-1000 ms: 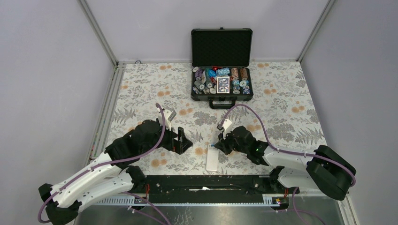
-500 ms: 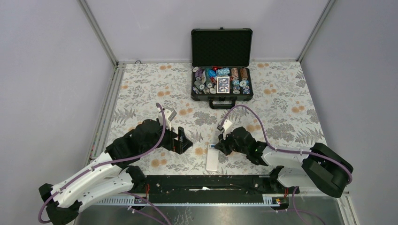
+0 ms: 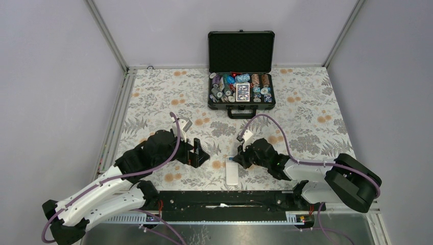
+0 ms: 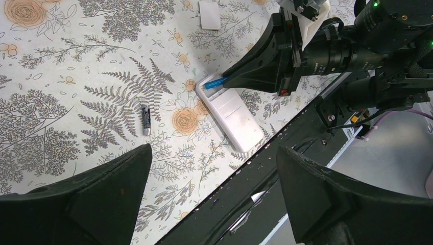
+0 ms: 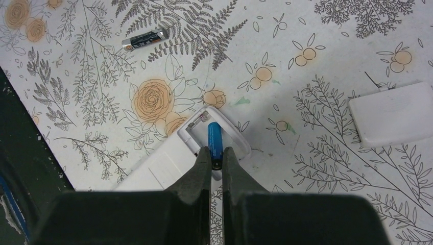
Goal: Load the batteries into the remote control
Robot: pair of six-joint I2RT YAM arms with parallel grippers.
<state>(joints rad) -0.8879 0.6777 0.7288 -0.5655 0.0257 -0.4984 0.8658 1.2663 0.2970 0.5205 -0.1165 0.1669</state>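
Observation:
The white remote control (image 3: pixel 232 172) lies back-up near the table's front edge, its battery bay open at the far end (image 5: pixel 217 133). My right gripper (image 5: pixel 216 159) is shut on a blue battery (image 5: pixel 215 143) and holds it over the open bay; this also shows in the left wrist view (image 4: pixel 214 82). A second, dark battery (image 4: pixel 145 120) lies loose on the cloth left of the remote, also seen in the right wrist view (image 5: pixel 144 39). My left gripper (image 3: pixel 198 152) is open and empty, left of the remote.
The white battery cover (image 5: pixel 394 113) lies on the floral cloth beyond the remote, also in the left wrist view (image 4: pixel 209 14). An open black case (image 3: pixel 241 81) of chips and cards stands at the back. A black rail (image 3: pixel 219 200) runs along the front edge.
The right arm has shifted slightly left, with the remote nudged a little. The left arm has not moved.

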